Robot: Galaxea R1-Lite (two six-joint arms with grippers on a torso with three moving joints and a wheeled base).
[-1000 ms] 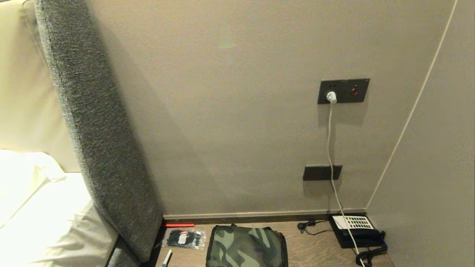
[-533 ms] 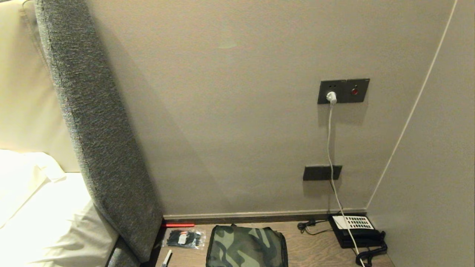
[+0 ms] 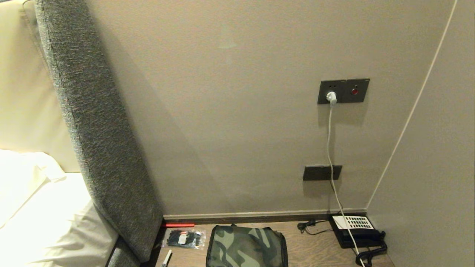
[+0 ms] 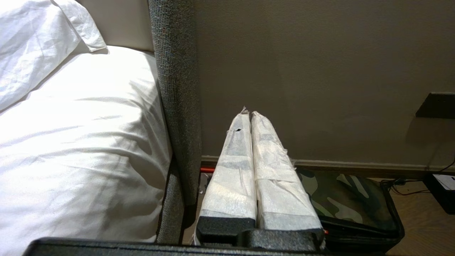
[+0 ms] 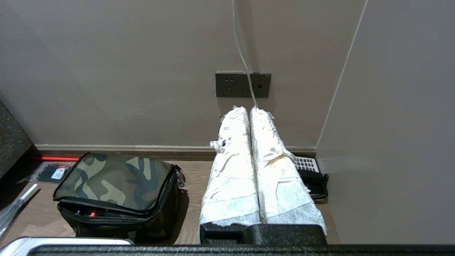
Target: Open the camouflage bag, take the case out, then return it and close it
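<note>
Beside camouflage bag (image 3: 246, 246): cable-tie packet (image 3: 183, 238), telephone (image 3: 356, 230), headboard (image 3: 96, 129)

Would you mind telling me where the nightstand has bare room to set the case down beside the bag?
The widest bare wood lies between the camouflage bag and the telephone, bordered at the back by a thin black cord. Left of the bag it is crowded: a packet of cable ties, a red strip and a pen fill the gap to the headboard.

Camouflage bag (image 5: 113, 177) showed green-brown-black blotches on top, black sides. Left gripper (image 4: 250, 113) and right gripper (image 5: 248, 108) fingers were wrapped white. Telephone (image 3: 356, 230) was black, keypad white.
</note>
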